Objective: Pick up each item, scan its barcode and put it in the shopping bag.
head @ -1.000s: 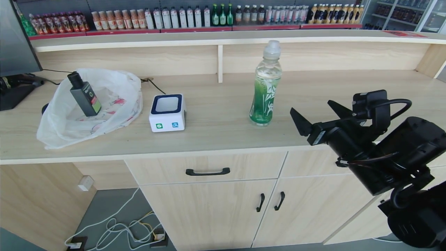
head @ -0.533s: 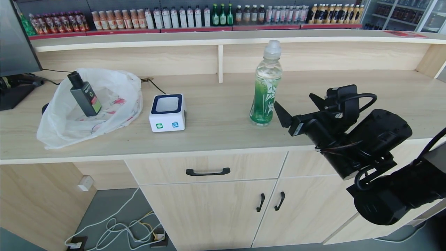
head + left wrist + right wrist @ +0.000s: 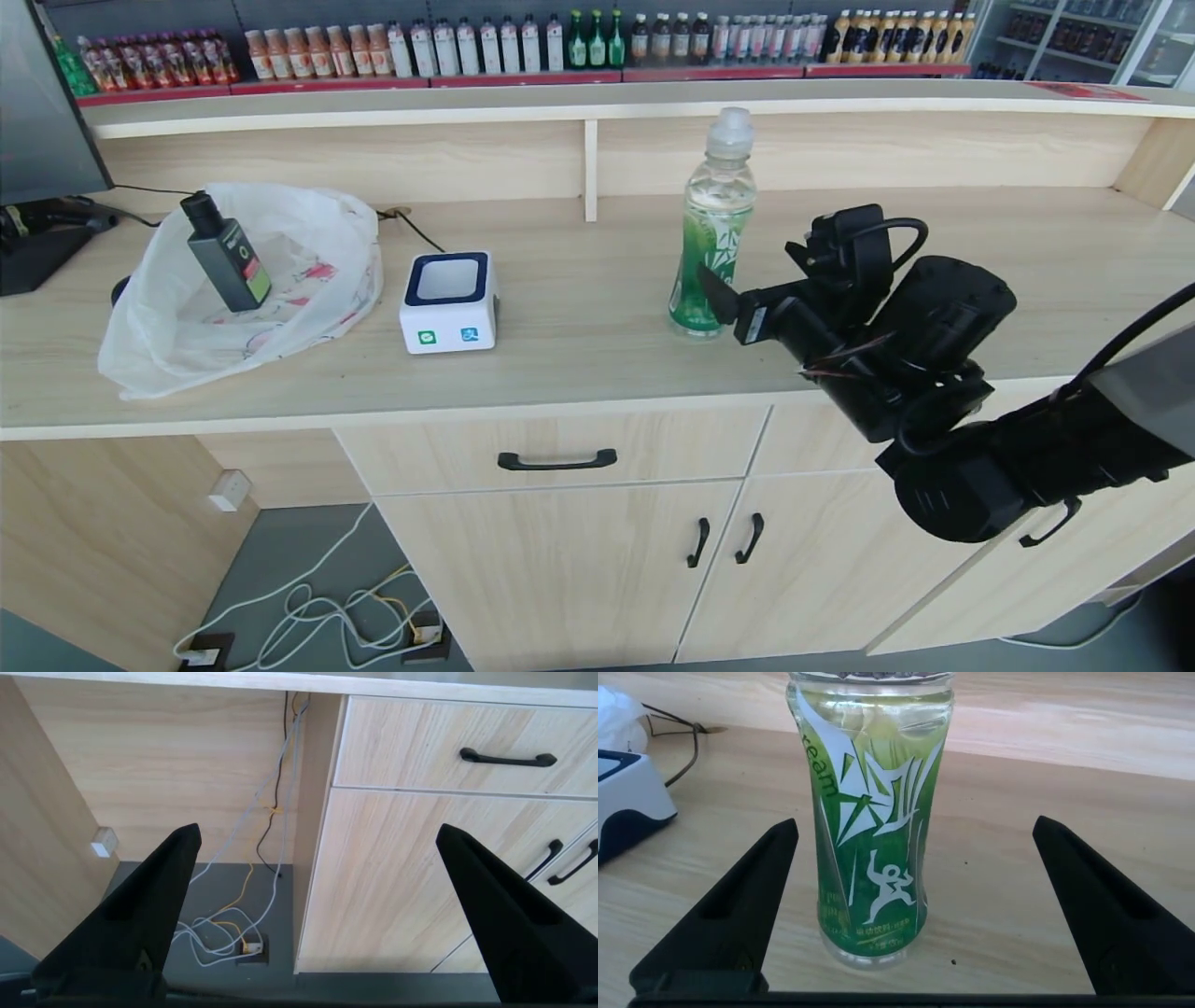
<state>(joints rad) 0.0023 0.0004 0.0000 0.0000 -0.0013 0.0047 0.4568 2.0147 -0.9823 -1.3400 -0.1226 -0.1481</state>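
Observation:
A clear bottle with a green label and a white cap (image 3: 711, 224) stands upright on the wooden counter (image 3: 579, 308). My right gripper (image 3: 750, 264) is open just to its right, at the label's height, one finger's tip overlapping the bottle's lower part. In the right wrist view the bottle (image 3: 870, 831) stands close ahead between the spread fingers (image 3: 738, 915), not touched. A white scanner box (image 3: 450, 301) sits left of the bottle. Farther left lies a white shopping bag (image 3: 308, 280) holding a dark bottle (image 3: 224, 252). My left gripper (image 3: 318, 831) is open below the counter, holding nothing.
A raised back ledge (image 3: 597, 112) runs behind the counter, with a thin divider (image 3: 590, 168). A dark monitor base (image 3: 37, 243) stands at far left. Below are a drawer (image 3: 467, 747), cabinet doors and cables on the floor (image 3: 229, 933).
My right arm has moved left and forward from the counter's front right edge until its open fingers reached the green bottle. Everything else has stayed still.

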